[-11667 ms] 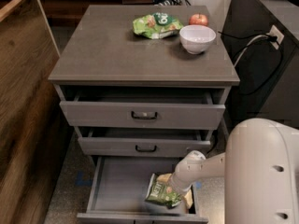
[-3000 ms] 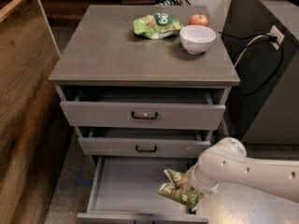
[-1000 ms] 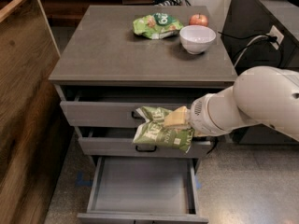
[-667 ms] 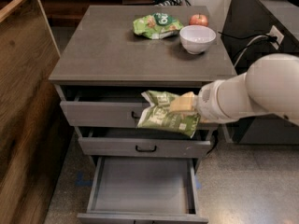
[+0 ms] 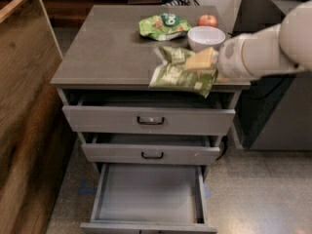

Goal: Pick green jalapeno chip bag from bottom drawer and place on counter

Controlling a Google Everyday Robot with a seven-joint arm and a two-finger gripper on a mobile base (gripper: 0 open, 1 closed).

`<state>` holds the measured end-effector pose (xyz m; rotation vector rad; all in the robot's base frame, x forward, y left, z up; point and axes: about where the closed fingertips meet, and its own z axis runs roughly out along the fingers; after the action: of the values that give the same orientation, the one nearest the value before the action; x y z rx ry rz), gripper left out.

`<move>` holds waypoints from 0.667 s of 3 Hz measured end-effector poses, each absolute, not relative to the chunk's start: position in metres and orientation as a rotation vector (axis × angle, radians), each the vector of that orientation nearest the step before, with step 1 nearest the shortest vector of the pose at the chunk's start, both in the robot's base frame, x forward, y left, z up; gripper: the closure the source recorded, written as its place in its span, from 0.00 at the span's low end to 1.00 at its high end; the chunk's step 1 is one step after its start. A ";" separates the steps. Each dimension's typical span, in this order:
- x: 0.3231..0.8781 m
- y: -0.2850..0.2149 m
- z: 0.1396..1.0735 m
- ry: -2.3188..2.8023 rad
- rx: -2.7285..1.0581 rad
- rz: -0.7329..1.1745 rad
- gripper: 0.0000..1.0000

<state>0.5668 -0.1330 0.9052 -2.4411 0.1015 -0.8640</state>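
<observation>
Gripper [image 5: 202, 61], clamped on the bag [image 5: 178, 76], hangs just above the counter's [image 5: 105, 48] front right edge, near a white bowl [image 5: 204, 37]. The drawer [image 5: 148, 196] stands open below. Judged step: carrying to place. Next move calls for shifting inward over bare counter, lowering, then releasing.

Chip bag [image 5: 181, 76] partly hides blurred end effector [image 5: 199, 61]
</observation>
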 end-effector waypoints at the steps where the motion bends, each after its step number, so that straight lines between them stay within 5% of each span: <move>1: 0.606 -0.113 0.947 -0.010 -2.386 -0.909 1.00; 2: 0.637 -0.052 0.962 -0.154 -2.317 -0.856 1.00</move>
<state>0.6369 -0.0524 0.9616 -2.3167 -0.1536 -0.8565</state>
